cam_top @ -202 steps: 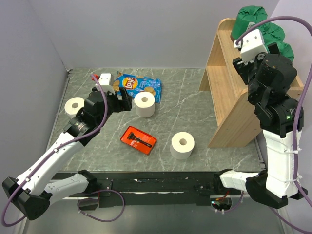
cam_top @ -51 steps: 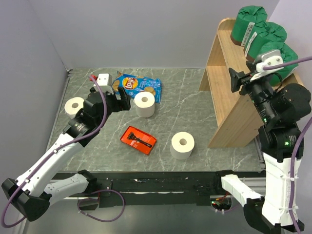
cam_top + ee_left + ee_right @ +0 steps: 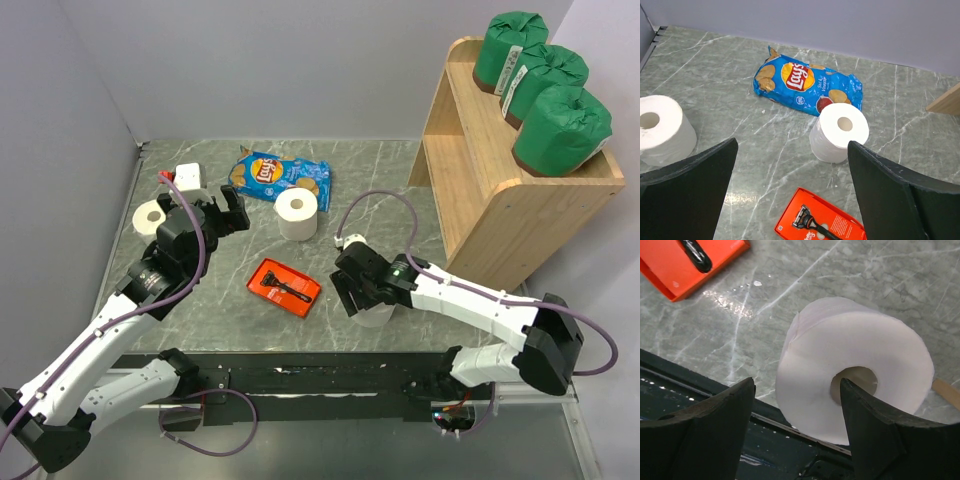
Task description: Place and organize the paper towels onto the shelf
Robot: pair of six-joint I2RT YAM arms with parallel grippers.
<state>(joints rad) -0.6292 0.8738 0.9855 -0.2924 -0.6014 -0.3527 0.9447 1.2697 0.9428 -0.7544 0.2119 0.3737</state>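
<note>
grey-green marbled table (image 3: 400, 190); plain pale lilac walls (image 3: 300, 70) behind and left

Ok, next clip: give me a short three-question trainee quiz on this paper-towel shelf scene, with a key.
1. How many green-wrapped rolls stand on the top level of the shelf? A two, B three, C four.
2. True or false: the left fingers are shut on the chip bag.
3. Name the thing closest to the right fingers.

Key: 1 B. 2 False; they are open and hold nothing. 3 The near white roll.
</note>
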